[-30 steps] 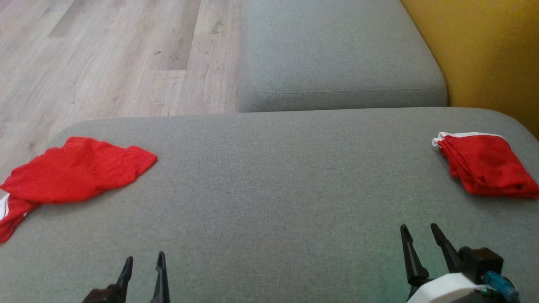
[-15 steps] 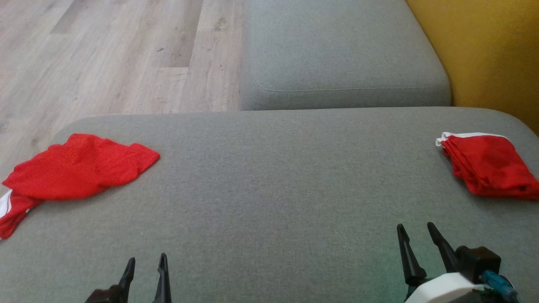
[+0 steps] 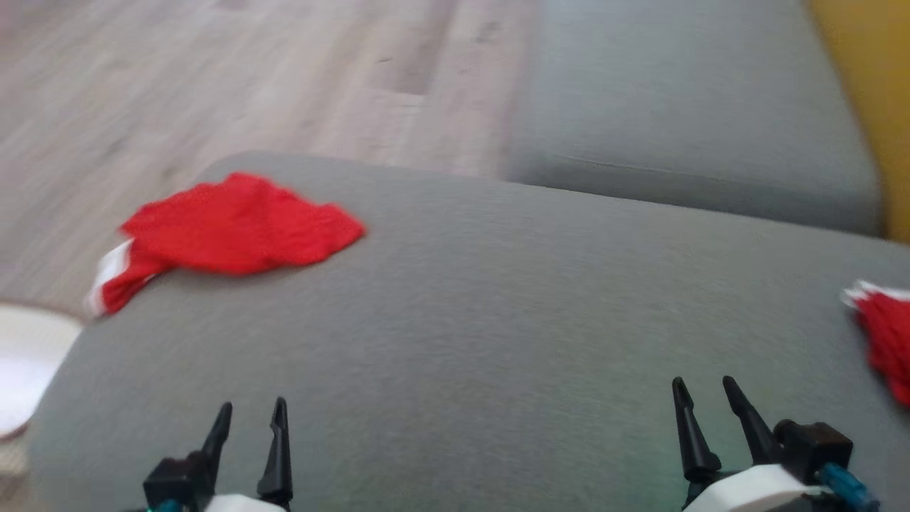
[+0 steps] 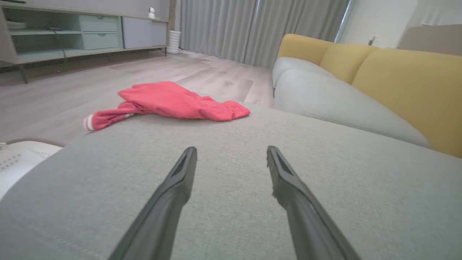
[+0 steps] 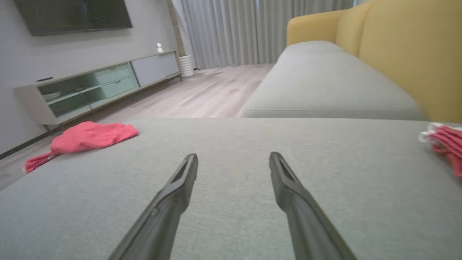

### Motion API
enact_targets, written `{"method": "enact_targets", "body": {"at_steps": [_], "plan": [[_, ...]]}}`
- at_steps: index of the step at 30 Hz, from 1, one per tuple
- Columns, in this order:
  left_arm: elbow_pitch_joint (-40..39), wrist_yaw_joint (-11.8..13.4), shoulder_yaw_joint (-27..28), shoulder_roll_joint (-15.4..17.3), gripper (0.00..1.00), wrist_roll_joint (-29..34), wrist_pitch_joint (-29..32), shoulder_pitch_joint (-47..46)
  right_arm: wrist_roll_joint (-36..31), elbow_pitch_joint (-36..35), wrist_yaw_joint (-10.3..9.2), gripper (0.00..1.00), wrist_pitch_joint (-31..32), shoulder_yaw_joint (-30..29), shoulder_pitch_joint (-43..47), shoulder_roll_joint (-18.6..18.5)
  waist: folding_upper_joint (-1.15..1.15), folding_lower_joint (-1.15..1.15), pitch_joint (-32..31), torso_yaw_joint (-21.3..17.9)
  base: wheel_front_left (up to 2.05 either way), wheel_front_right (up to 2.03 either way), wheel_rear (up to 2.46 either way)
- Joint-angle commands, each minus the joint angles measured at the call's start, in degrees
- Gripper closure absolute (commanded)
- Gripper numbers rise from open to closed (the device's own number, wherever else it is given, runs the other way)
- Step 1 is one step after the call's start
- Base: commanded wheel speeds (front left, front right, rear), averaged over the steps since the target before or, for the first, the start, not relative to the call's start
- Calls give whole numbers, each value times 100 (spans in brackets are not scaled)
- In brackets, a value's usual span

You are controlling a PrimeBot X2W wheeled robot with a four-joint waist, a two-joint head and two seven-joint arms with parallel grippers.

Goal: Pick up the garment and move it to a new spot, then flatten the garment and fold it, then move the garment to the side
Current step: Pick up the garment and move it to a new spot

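A crumpled red garment (image 3: 242, 227) lies at the far left corner of the grey seat cushion (image 3: 498, 320), well ahead of the left jaws and well apart from them. Its long axis runs across the head view, nearly along the cushion's far edge, tilted so that the left end sits lower in the picture. That left end is narrow, carries white bands, and points off the cushion's left edge towards the wooden floor (image 3: 249, 85); it seems to hang over the rounded corner. The opposite end is a blunt red corner that points right, towards the middle of the cushion. The cloth between is bunched and humped, not flat. The head view is blurred, so finer folds cannot be read.

At the right edge of the same cushion lies a second red garment (image 3: 885, 341), folded into a layered stack with a white edge at its far corner, cut off by the picture's border.

The left jaws stand wide apart above bare grey fabric, with nothing between the 2 dark fingers. The right jaws are equally wide and also hold nothing; they hover over the near right part of the cushion, near the folded stack but not touching it.

Beyond lies another grey cushion (image 3: 675, 128) against a yellow backrest (image 3: 881, 85). A white rounded object (image 3: 25, 363) sits on the floor at lower left.
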Motion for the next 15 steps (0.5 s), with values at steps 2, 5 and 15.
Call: {"method": "enact_targets", "body": {"at_steps": [2,5,15], "plan": [[-242,74,258,166,0,53,-36,-404,51,-150,37,0,-87,219,-288,-37,0,0,97,689,0,0,0],[-433,213,451,206,0,56,-101,-373,44,-104,37,0,-71,466,-562,-37,0,0,298,893,0,0,0],[-895,495,1137,154,0,97,-230,237,77,236,37,0,-67,1208,-1264,-37,0,0,590,1137,0,0,0]]}}
